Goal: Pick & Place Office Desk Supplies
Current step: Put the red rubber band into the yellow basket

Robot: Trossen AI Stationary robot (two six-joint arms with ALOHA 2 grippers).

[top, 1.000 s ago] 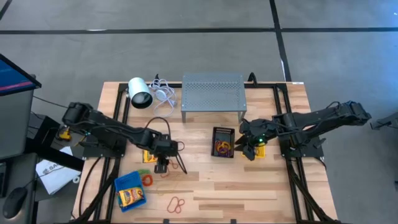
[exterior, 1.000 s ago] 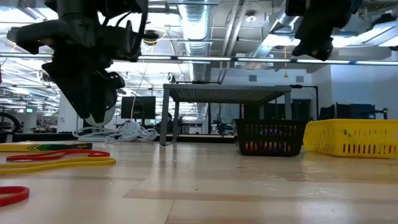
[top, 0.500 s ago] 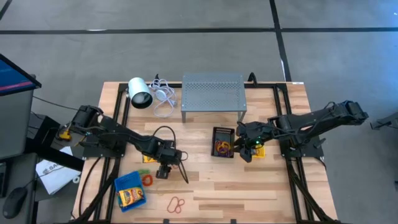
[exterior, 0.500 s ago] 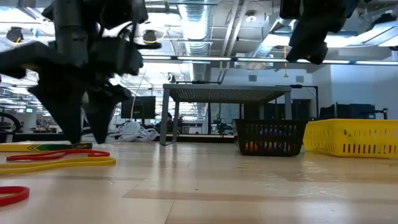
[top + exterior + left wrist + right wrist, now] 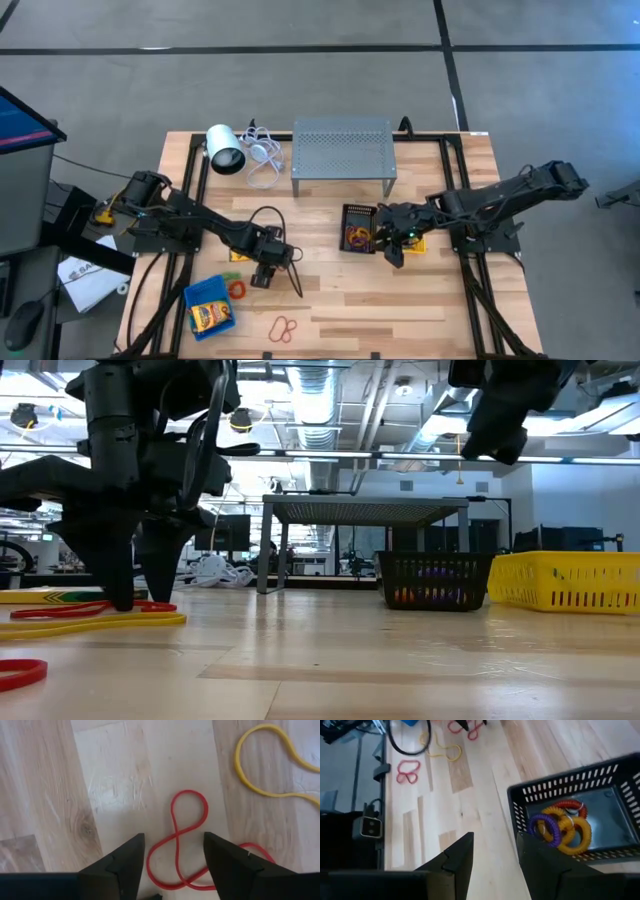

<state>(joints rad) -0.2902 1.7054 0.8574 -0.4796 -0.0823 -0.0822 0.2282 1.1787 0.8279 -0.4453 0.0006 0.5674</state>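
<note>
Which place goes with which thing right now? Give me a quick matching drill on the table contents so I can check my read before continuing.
Things:
1. black bin
2. blue bin
3. red band
4. left gripper

Places or states:
A. lying twisted on the wood between open fingers
B. holds a crayon box
C. down at the table, fingers apart
D. holds purple, orange and red rings

Pairs: 1-D, 2-B, 3-A, 4-C

Pale wooden tabletop (image 5: 400, 295) — planked, smooth, faintly glossy. Black bin (image 5: 600, 790) of slotted matt plastic; red band (image 5: 187, 820) rubbery; stand (image 5: 342, 148) — perforated grey metal.
</note>
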